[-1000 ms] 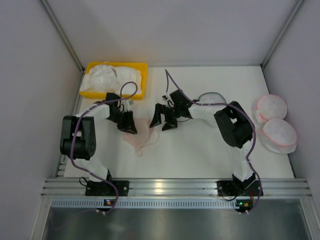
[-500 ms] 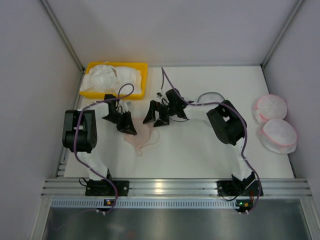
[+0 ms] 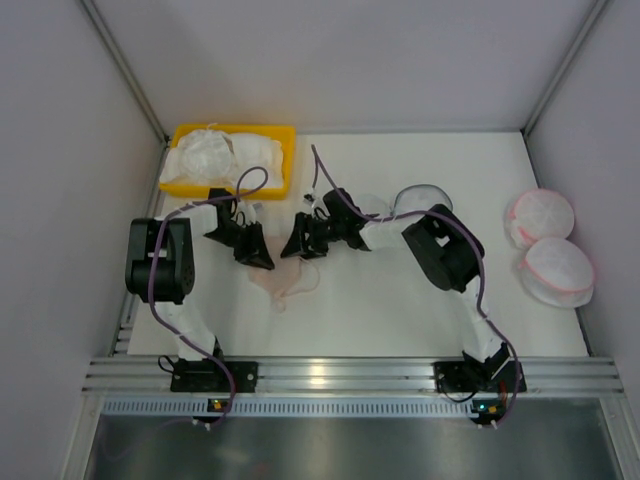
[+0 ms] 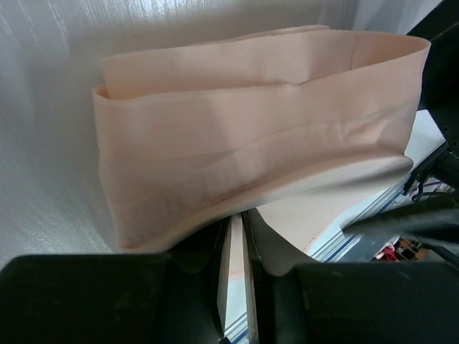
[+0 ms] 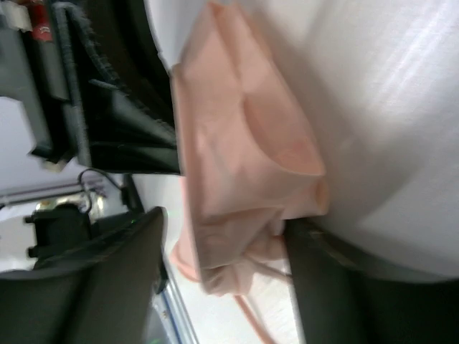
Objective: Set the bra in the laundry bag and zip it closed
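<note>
From above, the bra (image 3: 288, 279) lies crumpled on the table (image 3: 400, 310) between the two tools. It is well apart from the laundry bag (image 3: 425, 192), which is partly hidden behind the right arm (image 3: 440, 250). A weak pinch could drop the bra short on that long carry.

In the left wrist view, the left tool (image 4: 235, 218) looks clenched on a thin fold of the band, so fabric may slide out.

In the right wrist view, the right tool (image 5: 226, 222) is closing, its jaws straddling a cup. Closing here could catch only a strap, or pull against the other hold.
</note>
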